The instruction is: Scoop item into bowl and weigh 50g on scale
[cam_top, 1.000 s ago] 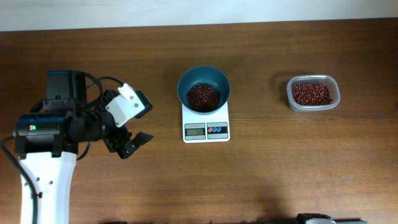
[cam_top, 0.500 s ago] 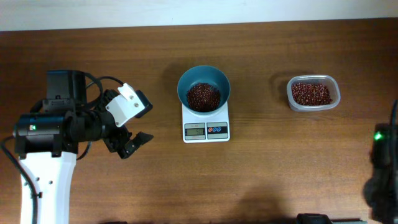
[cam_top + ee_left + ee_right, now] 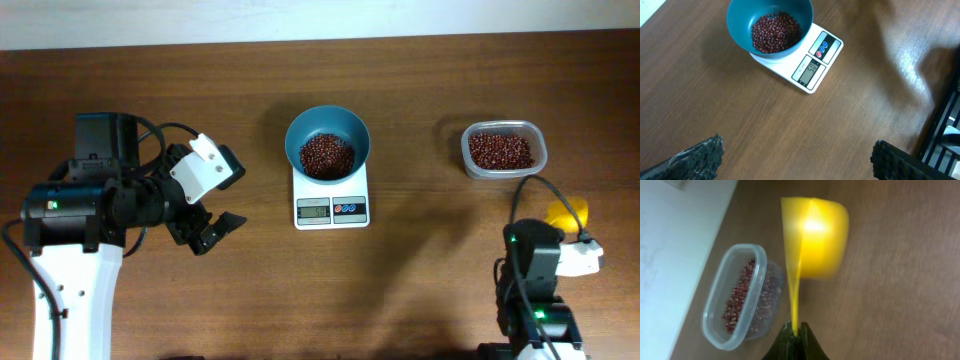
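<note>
I am seeing one round, deep teal-blue bowl [image 3: 327, 128] sitting on one small white rectangular kitchen scale [image 3: 331, 203] near the middle of the brown wooden worktop [image 3: 430, 90]. The small dark red-brown beans are lying in two heaps. One heap [image 3: 327, 156] is resting in the bowl. The other [image 3: 500, 151] is filling one clear rectangular plastic tub [image 3: 539, 150] well off to the right of the scale. Two arms are showing. The left end effector [image 3: 232, 192] is hanging over bare wood to the left of the scale, its fingers standing wide apart and holding nothing. The right end effector [image 3: 794, 339] is pinching the thin handle of one yellow plastic scoop [image 3: 815, 235], which is hovering just beside the tub; I cannot tell whether any beans are in it. A second ago the lower right corner was showing only wood. Half a second ago the right arm was just edging in, and now it and the scoop are in plain view there. The left arm, bowl, scale and tub are sitting where they were.
</note>
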You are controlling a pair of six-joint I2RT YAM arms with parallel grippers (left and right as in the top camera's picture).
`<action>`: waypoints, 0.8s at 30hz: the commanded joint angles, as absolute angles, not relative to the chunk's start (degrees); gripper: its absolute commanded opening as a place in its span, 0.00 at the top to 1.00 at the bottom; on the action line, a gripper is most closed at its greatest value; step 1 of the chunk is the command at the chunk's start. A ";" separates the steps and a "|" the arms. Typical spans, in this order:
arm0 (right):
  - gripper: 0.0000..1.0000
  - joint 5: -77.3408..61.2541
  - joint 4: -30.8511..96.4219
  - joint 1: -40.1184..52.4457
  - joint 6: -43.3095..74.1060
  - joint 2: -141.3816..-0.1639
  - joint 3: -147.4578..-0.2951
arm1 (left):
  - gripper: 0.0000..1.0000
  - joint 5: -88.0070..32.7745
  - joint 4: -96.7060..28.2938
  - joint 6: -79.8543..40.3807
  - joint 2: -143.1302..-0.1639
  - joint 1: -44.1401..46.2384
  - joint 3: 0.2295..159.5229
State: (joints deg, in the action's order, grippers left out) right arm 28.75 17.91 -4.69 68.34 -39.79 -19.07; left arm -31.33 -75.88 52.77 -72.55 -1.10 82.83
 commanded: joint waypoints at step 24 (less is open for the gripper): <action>0.13 25.47 -9.82 -4.91 52.05 -56.86 -8.10 | 0.01 -32.14 -75.96 53.45 -72.42 -1.41 83.20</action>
State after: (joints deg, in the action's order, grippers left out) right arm 28.18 -2.39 -4.71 63.75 -53.47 -7.97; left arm -31.31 -75.88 52.77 -72.55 -1.10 82.83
